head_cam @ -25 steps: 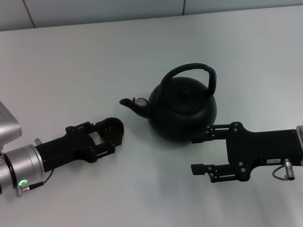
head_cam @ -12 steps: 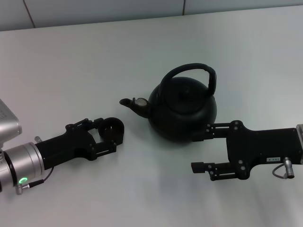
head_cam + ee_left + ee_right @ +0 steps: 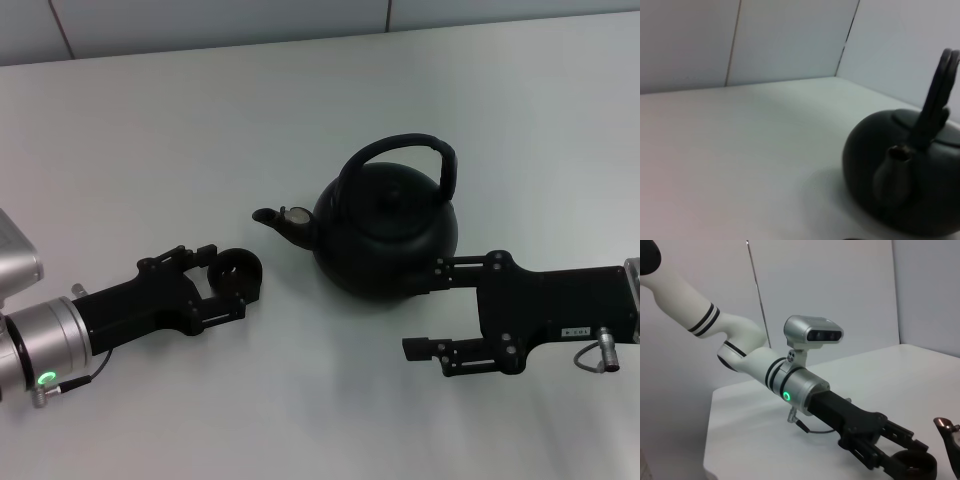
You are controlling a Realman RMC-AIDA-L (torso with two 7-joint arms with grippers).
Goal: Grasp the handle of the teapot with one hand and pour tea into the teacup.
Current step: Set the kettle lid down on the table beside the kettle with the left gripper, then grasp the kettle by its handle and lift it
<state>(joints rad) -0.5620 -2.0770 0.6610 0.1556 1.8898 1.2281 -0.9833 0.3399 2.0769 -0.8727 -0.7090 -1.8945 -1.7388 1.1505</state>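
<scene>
right, here's what you've got. the teapot [image 3: 388, 232] sits upright mid-table [image 3: 150, 130], spout [image 3: 280, 222] aimed toward the robot's left, the handle [image 3: 400, 155] arching up over the lid. nothing is touching the handle.

your left gripper [image 3: 232, 283] is low over the table, near-left of the pot, w/ the teacup [image 3: 238, 274] loose between its fingers [image 3: 215, 312]. they're open round the cup's sides; cup's upright, rim up, sitting a little short of the spout tip & lower in the head view, not under it. in the right wrist view you see the same thing from the other side: the left arm [image 3: 765, 367] reaching in, the cup [image 3: 912, 465] ringed at the gripper's end [image 3: 900, 452], spout tip [image 3: 946, 426] just beside it but apart.

left wrist view shows the pot [image 3: 907, 185] close up, spout mouth [image 3: 899, 152] facing the cam, handle [image 3: 937, 95] edge-on above it.

your right gripper [image 3: 428, 310] is on the pot's near-right side, lying flat, spread wide w/ nothing in it. far finger [image 3: 455, 268] is right up against the pot's lower body, can't tell if it's touching; near finger [image 3: 435, 350] is well clear, out over bare table.
</scene>
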